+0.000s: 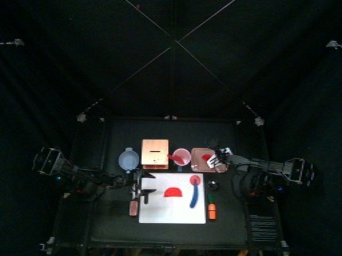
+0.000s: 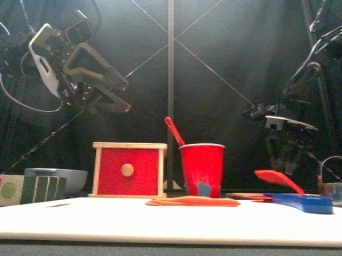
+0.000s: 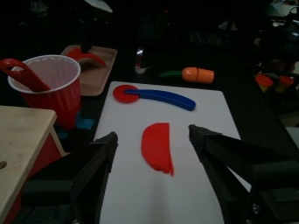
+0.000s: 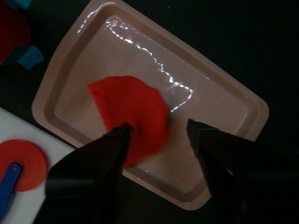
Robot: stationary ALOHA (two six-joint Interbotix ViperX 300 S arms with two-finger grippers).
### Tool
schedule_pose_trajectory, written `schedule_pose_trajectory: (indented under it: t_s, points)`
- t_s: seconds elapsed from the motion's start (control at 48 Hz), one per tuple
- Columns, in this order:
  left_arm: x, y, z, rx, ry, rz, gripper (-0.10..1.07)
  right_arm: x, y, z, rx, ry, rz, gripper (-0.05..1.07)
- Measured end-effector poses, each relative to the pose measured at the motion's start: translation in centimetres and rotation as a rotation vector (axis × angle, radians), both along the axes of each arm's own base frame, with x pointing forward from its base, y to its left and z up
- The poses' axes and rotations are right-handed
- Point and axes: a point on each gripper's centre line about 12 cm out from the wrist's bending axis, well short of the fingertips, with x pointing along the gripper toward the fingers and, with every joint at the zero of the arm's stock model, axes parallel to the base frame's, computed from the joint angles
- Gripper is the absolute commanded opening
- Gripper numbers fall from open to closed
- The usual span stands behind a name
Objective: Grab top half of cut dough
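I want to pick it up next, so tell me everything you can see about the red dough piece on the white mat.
The dough half is a flat, smooth red half-disc that looks soft, with one straight cut edge and one rounded edge. It lies flat on the white mat, near its middle. It sits apart from the blue cutter. The left gripper hangs to the left of it, higher up, jaws open, and nothing grips it.

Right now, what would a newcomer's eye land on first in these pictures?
Probably the red dough: one half-disc lies on the white mat to the right of the open left gripper jaws, and another red piece sits in a pinkish tray under the open right gripper. A red cup stands mid-table.
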Motion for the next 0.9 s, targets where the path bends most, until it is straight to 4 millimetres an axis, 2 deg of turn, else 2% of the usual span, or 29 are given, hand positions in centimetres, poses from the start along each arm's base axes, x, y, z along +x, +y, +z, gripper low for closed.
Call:
schedule_pose_trajectory:
  t_s: [0.083,0.417,0.604,0.75,0.896]
  points:
    - [0.0,0.0,0.0,0.001,0.0,0.001,0.98,0.0,-0.1,-0.2,0.0,0.012,0.002,1.02]
    - [0.0,0.1,0.0,0.0,0.002,0.002,0.98,0.2,-0.5,0.1,-0.019,0.008,0.006,1.02]
    - [0.0,0.0,0.0,0.0,0.0,0.002,0.98,0.1,-0.2,1.5,-0.039,-0.043,0.01,1.02]
    - [0.0,0.0,0.0,0.0,0.0,0.002,0.98,0.4,1.1,3.2,-0.067,-0.126,0.059,1.02]
    - [0.0,0.0,0.0,0.0,0.0,0.002,0.98,0.9,3.8,4.6,-0.098,-0.25,0.193,1.02]
